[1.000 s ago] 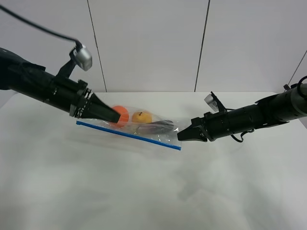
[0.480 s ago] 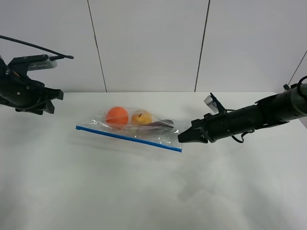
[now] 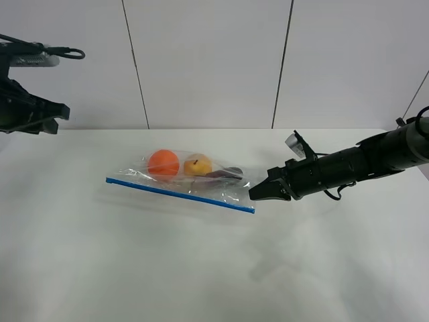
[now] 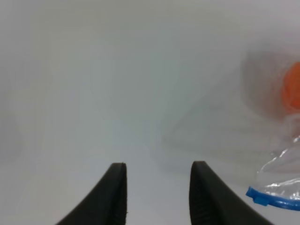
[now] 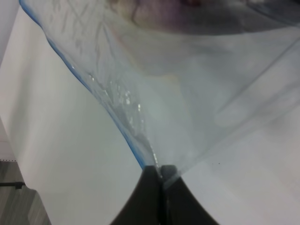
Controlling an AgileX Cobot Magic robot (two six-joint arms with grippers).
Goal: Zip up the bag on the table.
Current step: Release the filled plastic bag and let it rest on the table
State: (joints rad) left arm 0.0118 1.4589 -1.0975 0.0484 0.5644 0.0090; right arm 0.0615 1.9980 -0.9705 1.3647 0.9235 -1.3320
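Observation:
The clear plastic bag (image 3: 191, 176) lies on the white table (image 3: 201, 268), with a blue zipper strip (image 3: 179, 193) along its near edge and orange, yellow and dark purple items inside. My right gripper (image 3: 255, 193) is shut on the bag's right corner at the end of the zipper; the right wrist view shows its fingertips (image 5: 152, 174) pinching the plastic (image 5: 187, 93). My left gripper (image 4: 158, 171) is open and empty, raised far to the left of the bag. In the left wrist view the zipper's left end (image 4: 269, 199) and the orange item (image 4: 293, 91) show at the edge.
A panelled white wall (image 3: 208, 60) stands behind the table. The left arm (image 3: 23, 107) hangs at the far left edge, above the table's back corner.
My left arm has pulled away from the bag, up and to the left. The bag and my right gripper have stayed in place.

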